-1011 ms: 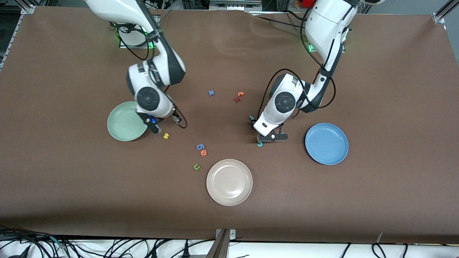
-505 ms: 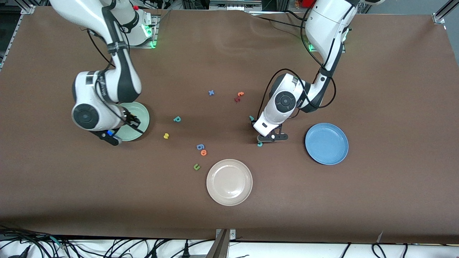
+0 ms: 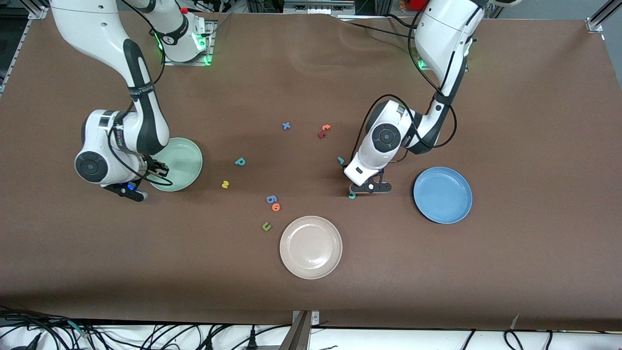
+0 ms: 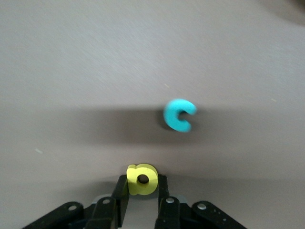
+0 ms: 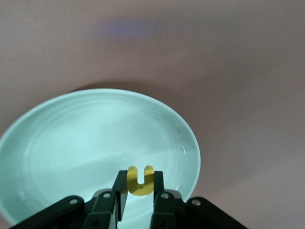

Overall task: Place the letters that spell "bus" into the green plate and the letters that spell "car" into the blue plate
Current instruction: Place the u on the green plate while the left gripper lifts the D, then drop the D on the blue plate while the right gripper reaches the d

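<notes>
Right gripper [image 5: 136,191]: we see its fingers pinching the yellow "u" [image 5: 139,181], held over the green plate [image 3: 187,156] at the rim nearest the right arm's end of the table.
Left gripper [image 4: 142,193]: we see its fingers pinching the yellow "a" [image 4: 142,179], low over the table between the centre and the blue plate [image 3: 442,195].
Teal "c" [image 4: 179,115]: we find it on the table just beside the left gripper; in the front view it peeks out at the gripper's edge [image 3: 352,195].
Teal "r" [image 3: 341,160]: on the table beside the left arm's wrist, farther from the front camera than the "c".
Teal "b" [image 3: 240,161]: on the table between the green plate and the centre.
Yellow "s" [image 3: 225,184]: near the "b", nearer to the front camera.
Green plate: we see nothing lying in it.
Blue plate: toward the left arm's end, with nothing in it.
Cream plate [image 3: 311,247]: nearest the front camera, mid-table.
Other letters: a blue "6" [image 3: 271,199] touching an orange "o" [image 3: 276,207], a dark green "u" [image 3: 266,226], a blue "x" [image 3: 286,126], and a red and orange pair [image 3: 323,131].
</notes>
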Controlling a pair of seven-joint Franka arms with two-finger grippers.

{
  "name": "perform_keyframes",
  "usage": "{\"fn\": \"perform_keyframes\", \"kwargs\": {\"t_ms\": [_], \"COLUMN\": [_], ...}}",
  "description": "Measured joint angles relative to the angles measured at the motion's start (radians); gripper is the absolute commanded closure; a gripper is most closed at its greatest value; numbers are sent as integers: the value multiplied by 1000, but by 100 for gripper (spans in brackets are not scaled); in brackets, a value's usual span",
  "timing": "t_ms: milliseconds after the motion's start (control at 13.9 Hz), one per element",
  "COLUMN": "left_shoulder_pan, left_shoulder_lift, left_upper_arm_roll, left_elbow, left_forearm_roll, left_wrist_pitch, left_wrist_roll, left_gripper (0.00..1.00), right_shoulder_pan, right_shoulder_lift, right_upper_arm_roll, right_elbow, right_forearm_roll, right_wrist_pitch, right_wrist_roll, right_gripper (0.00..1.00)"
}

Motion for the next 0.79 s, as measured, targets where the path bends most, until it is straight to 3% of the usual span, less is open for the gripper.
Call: {"fn": "perform_keyframes", "kwargs": {"t_ms": [72, 144, 217, 289, 361, 578, 794], "left_shoulder_pan": [9, 24, 41, 55, 70, 128, 223], "left_shoulder_lift": [-1, -3, -8, -17, -29, -69, -80], "left_upper_arm_roll": [9, 13, 15, 16, 16, 20, 24], "left_elbow": [11, 26, 40, 48, 53, 53, 49], "left_forearm_roll": [46, 92, 126, 140, 145, 146, 146], "left_wrist_pitch": [-22, -48, -74, -100, -127, -187, -200], "left_wrist_roll": [3, 13, 33, 60, 92, 239, 384], "left_gripper": [82, 82, 82, 82, 82, 76, 77], "right_shoulder_pan": [2, 3, 3, 3, 3, 3, 9], "right_shoulder_lift": [4, 7, 8, 8, 8, 6, -9], "right_upper_arm_roll": [1, 1, 1, 1, 1, 1, 1], "right_elbow": [-11, -16, -18, -18, -18, -18, -14], "right_forearm_roll": [0, 0, 0, 0, 0, 0, 3], "right_wrist_pitch": [13, 19, 23, 24, 25, 26, 24], "right_wrist_roll": [-8, -12, -13, -14, -15, -15, -7], "right_gripper": [89, 71, 25, 9, 2, 1, 1]}}
